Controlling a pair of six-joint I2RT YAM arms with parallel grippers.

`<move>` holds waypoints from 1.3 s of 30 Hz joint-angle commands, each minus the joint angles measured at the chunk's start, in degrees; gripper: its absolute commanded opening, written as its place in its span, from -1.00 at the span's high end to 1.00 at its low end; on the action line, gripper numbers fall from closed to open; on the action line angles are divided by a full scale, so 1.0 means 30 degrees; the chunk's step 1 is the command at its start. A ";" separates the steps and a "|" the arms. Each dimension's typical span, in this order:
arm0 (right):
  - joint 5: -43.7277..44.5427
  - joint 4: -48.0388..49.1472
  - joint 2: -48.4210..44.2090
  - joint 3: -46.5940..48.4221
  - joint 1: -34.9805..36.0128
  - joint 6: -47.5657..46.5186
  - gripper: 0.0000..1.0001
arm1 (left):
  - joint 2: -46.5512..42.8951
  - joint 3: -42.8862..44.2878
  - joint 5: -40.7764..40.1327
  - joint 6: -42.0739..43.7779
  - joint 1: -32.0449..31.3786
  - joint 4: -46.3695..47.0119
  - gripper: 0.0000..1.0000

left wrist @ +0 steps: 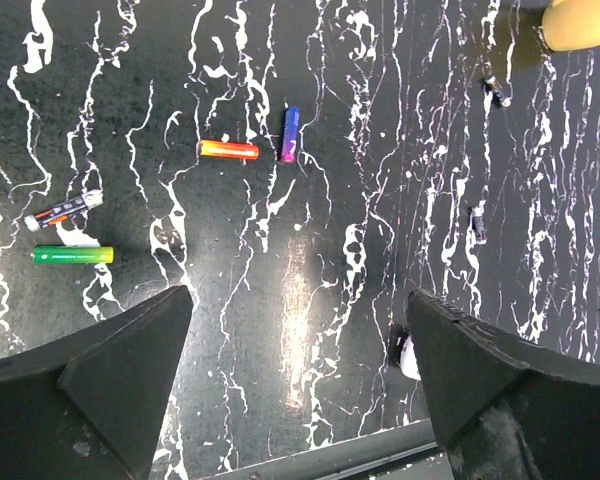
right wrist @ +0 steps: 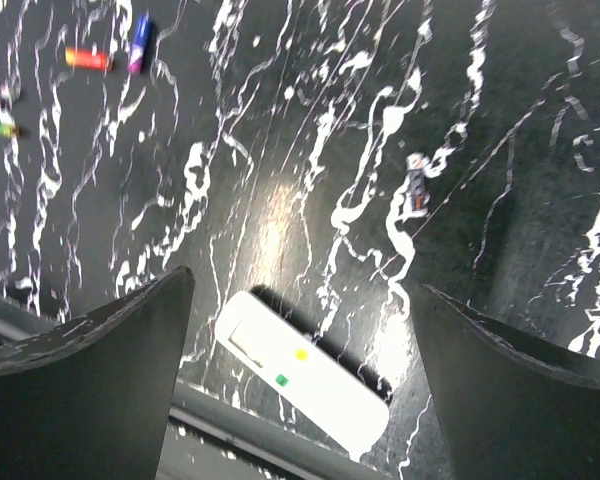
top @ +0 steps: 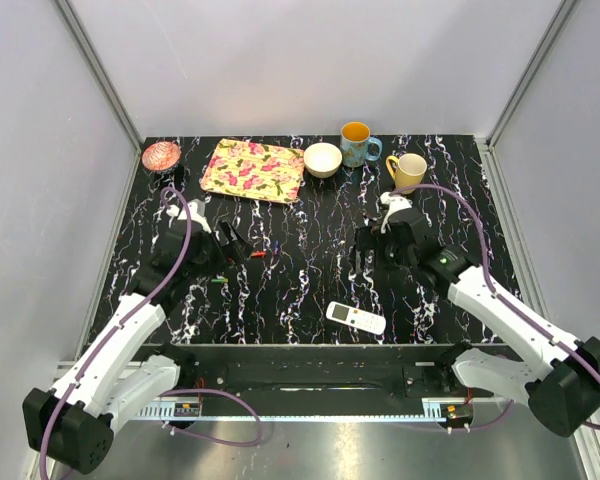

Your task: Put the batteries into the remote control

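Plainly, pale walls (top: 310,60) enclose the black marbled table (top: 310,270).

this is looking like a robotics lab cell: plain pale wall panels (top: 310,60) in aluminium framing (top: 101,70) are enclosing a black marbled table (top: 310,270), and a left arm (top: 130,340) and a right arm (top: 500,310), both trailing cables, are sitting bolted to a rail (top: 310,370) at its near edge. a blue mug (top: 357,145), a yellow mug (top: 408,170), a bowl (top: 323,159) and a floral tray (top: 253,169) are standing along the back.

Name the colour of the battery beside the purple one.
That battery is orange-red, clearest in the left wrist view.
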 commanded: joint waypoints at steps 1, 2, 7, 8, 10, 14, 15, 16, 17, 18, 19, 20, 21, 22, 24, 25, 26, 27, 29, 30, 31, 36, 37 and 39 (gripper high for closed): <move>-0.2885 -0.2200 0.1459 0.1611 0.0567 -0.2426 -0.99 | -0.0691 -0.0655 0.1255 -0.0096 0.0135 0.1374 -0.89; -0.2653 -0.2669 0.1727 0.1787 0.1004 -0.2635 -1.00 | -0.0983 -0.0772 0.1431 -0.0124 0.0135 0.1520 -0.89; -0.0598 -0.4226 0.3161 0.2404 0.4229 -0.3047 -0.99 | -0.1659 -0.1856 0.3507 -0.0242 0.0135 0.2867 -0.89; -0.0716 -0.4226 0.3339 0.2433 0.4434 -0.3106 -0.99 | -0.1834 -0.2031 0.3803 -0.0213 0.0135 0.3043 -0.89; -0.0571 -0.4343 0.4126 0.2638 0.5225 -0.3048 -1.00 | -0.2419 -0.2500 0.4214 -0.0242 0.0106 0.3396 -0.89; 0.0627 -0.4607 0.5886 0.3048 0.6572 -0.2581 -0.99 | -0.3299 -0.3174 0.4363 -0.0417 0.0106 0.3426 -0.89; 0.1066 -0.4549 0.6180 0.3194 0.6778 -0.2521 -0.99 | -0.3446 -0.3466 0.4421 -0.0476 0.0106 0.3397 -0.89; 0.1273 -0.4519 0.6647 0.3224 0.7215 -0.2201 -0.99 | -0.3679 -0.3614 0.4479 -0.0534 0.0106 0.3425 -0.89; 0.1478 -0.4345 0.6854 0.3196 0.7335 -0.2024 -0.99 | -0.3826 -0.3731 0.4509 -0.0622 0.0106 0.3368 -0.89; 0.1713 -0.4082 0.7059 0.3021 0.7395 -0.1848 -0.99 | -0.3915 -0.3993 0.4538 -0.0681 0.0106 0.3367 -0.89; 0.1773 -0.3935 0.7468 0.2904 0.7453 -0.1441 -0.99 | -0.4119 -0.4112 0.4655 -0.0710 0.0106 0.3309 -0.89; 0.1803 -0.3817 0.7675 0.2786 0.7512 -0.1262 -0.99 | -0.4237 -0.4229 0.4656 -0.0769 0.0106 0.3309 -0.88; 0.1948 -0.3700 0.7851 0.2582 0.7512 -0.1116 -0.99 | -0.4296 -0.4404 0.4714 -0.0798 0.0106 0.3251 -0.88; 0.2007 -0.3670 0.8172 0.2493 0.7512 -0.0882 -1.00 | -0.4413 -0.4522 0.4772 -0.0828 0.0077 0.3221 -0.89; 0.2037 -0.3641 0.8350 0.2259 0.7571 -0.0646 -0.99 | -0.4618 -0.4727 0.4744 -0.0857 0.0106 0.3104 -0.88; 0.2008 -0.3582 0.8380 0.2142 0.7542 -0.0471 -1.00 | -0.4677 -0.4729 0.4831 -0.0857 0.0106 0.3103 -0.88; 0.1921 -0.3553 0.8409 0.2083 0.7571 -0.0412 -1.00 | -0.4707 -0.4787 0.4832 -0.0857 0.0106 0.3103 -0.88; 0.1717 -0.3465 0.8438 0.1966 0.7571 -0.0411 -0.99 | -0.4736 -0.4816 0.4832 -0.0886 0.0106 0.3132 -0.88; 0.1511 -0.3464 0.8613 0.1906 0.7542 -0.0323 -0.99 | -0.4649 -0.4875 0.4832 -0.0915 0.0077 0.3191 -0.89; 0.1278 -0.3464 0.8701 0.1819 0.7571 -0.0265 -0.99 | -0.4590 -0.4904 0.4890 -0.0945 0.0105 0.3278 -0.89; 0.1159 -0.3464 0.8876 0.1789 0.7542 -0.0236 -0.98 | -0.4532 -0.4962 0.4948 -0.0974 0.0106 0.3308 -0.88; 0.0573 -0.3260 0.9346 0.1468 0.7571 -0.0089 -0.86 | -0.4531 -0.5109 0.4832 -0.1062 0.0106 0.3513 -0.88; 0.0514 -0.3259 0.9492 0.1409 0.7600 -0.0031 -0.85 | -0.4560 -0.5080 0.4745 -0.1091 0.0106 0.3514 -0.88; 0.0368 -0.3172 0.9697 0.1408 0.7571 -0.0030 -0.83 | -0.4589 -0.5168 0.4685 -0.1237 0.0077 0.3601 -0.88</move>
